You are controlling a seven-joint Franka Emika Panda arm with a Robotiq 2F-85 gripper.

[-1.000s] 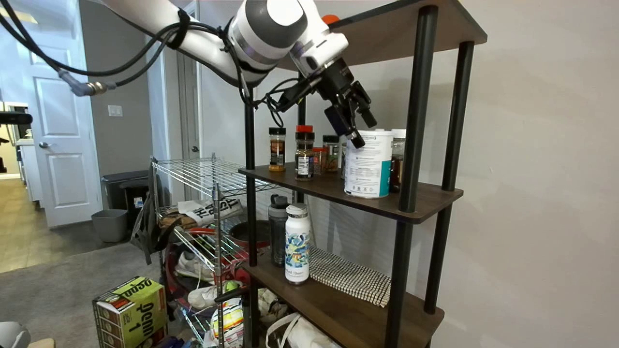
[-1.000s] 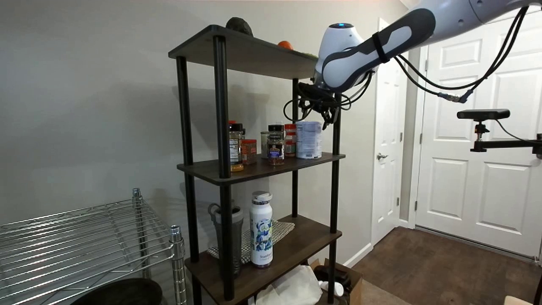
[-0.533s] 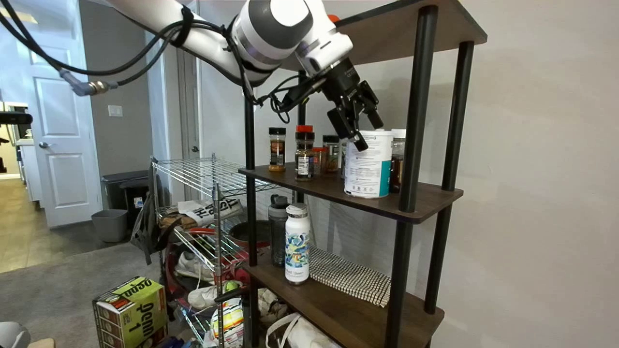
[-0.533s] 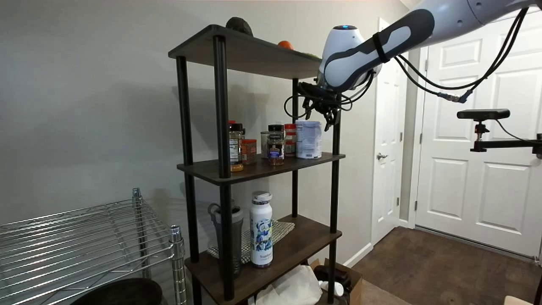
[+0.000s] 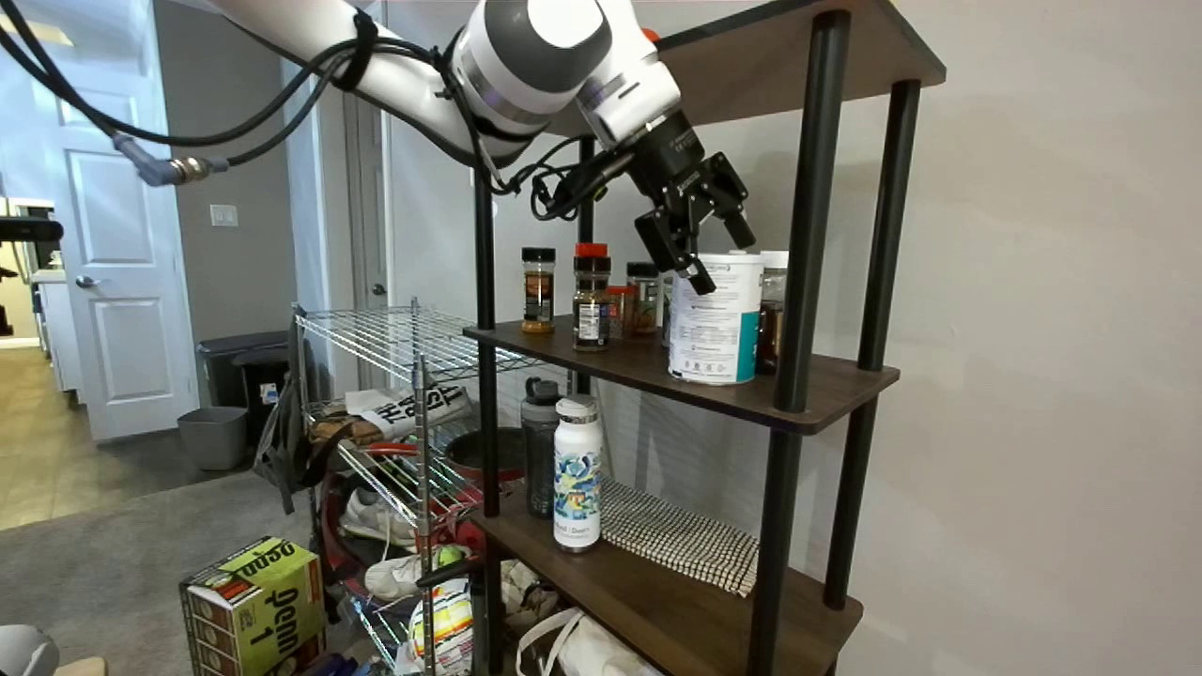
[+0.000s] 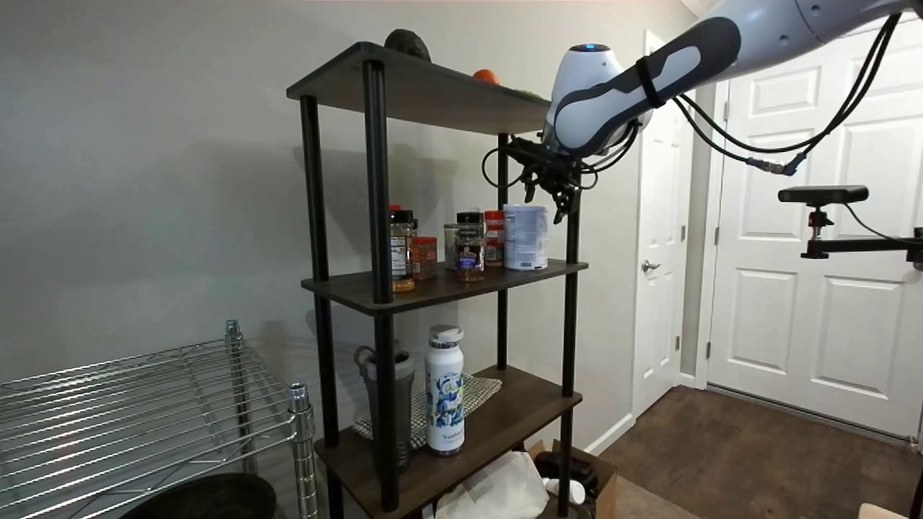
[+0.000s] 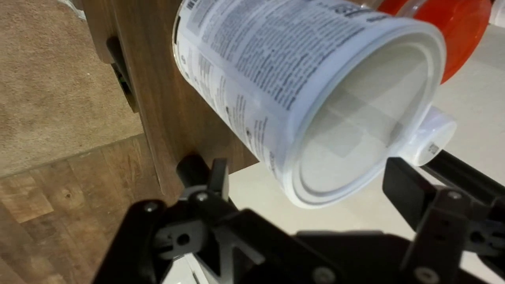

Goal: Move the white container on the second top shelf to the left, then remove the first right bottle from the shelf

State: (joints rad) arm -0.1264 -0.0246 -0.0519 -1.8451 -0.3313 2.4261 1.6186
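- Left, on the second board of the shelving unit of dark brown boards and black metal posts [image 5: 845, 380]: one slim black-capped spice bottle with orange-brown contents [image 5: 537, 293], one black-capped spice bottle with a white label [image 5: 592, 314], one short red jar [image 5: 620, 314], one dark-lidded glass jar [image 5: 644, 300]. Others overlap, so the total is unclear.
- On the board below: two drinking bottles, one dark grey [image 5: 539, 460], one white with a colourful print [image 5: 577, 483].
- Farther right: one black two-fingered gripper [image 5: 723, 261], jaws wide apart and holding nothing.
- Just under it: one tall white tub with a teal label panel [image 5: 711, 324], upright near the board's right end. It looks stiff and smooth, likely slippery; its weight does not show. Probably best held across the upper wall, below the rim, a snug fit for the jaws. Contact with the gripper is unclear.
- Rightmost: one bottle with a white cap and dark brown contents [image 5: 770, 327], just beside the tub, partly hidden; perhaps the one to remove.
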